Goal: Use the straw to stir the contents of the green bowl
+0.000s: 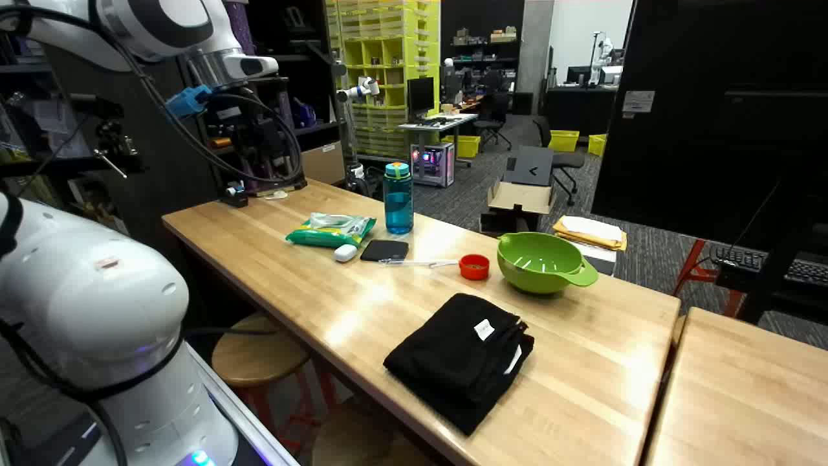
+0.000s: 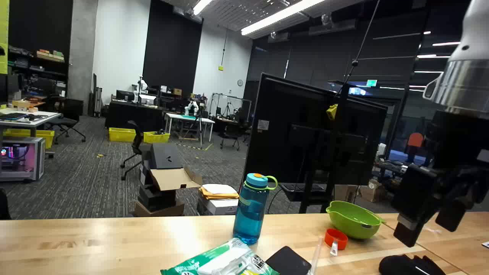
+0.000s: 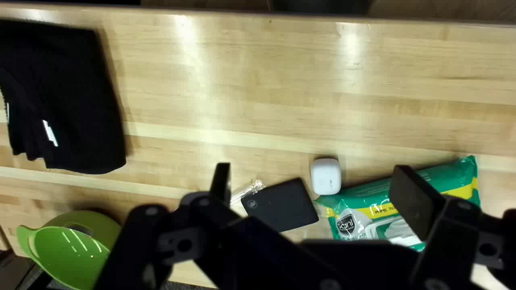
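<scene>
The hand (image 3: 316, 190) was spread wide, nothing grasped.
The straw (image 2: 316, 254) was judged light, slippery, best pinched gently mid-length.

Matte black, blocky, flat-faced fingers (image 3: 415, 201), with round grey screw heads (image 3: 152, 210) beside them. Above the fingers: a shiny silver metal collar (image 2: 464, 86) in both exterior views; in an exterior view, an angular bright blue piece (image 1: 187, 101) and looping black cables (image 1: 297, 150). Well apart from the fingers: glossy white rounded arm segments (image 1: 116, 304) and, lowest, a glowing blue light (image 1: 200, 457).
</scene>
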Controlling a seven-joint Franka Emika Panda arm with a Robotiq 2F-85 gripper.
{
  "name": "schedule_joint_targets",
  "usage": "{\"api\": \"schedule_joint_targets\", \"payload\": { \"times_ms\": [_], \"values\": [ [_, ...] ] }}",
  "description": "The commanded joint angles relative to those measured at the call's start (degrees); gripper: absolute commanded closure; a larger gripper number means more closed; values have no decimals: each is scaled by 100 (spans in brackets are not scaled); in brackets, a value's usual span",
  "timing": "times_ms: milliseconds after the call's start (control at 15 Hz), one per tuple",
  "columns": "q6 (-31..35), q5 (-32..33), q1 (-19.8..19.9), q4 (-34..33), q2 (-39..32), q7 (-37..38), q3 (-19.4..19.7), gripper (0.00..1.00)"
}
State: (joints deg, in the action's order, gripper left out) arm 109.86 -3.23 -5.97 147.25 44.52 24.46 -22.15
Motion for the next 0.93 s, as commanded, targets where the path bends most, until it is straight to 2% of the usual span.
{"api": "schedule_joint_targets", "payload": {
  "times_ms": [0, 400, 867],
  "values": [
    [-9, 56, -77, -10, -24, 47, 64, 0],
    [38, 227, 57, 33, -68, 50, 124, 0],
    [423, 983, 530, 57, -189, -47, 489, 0]
  ]
}}
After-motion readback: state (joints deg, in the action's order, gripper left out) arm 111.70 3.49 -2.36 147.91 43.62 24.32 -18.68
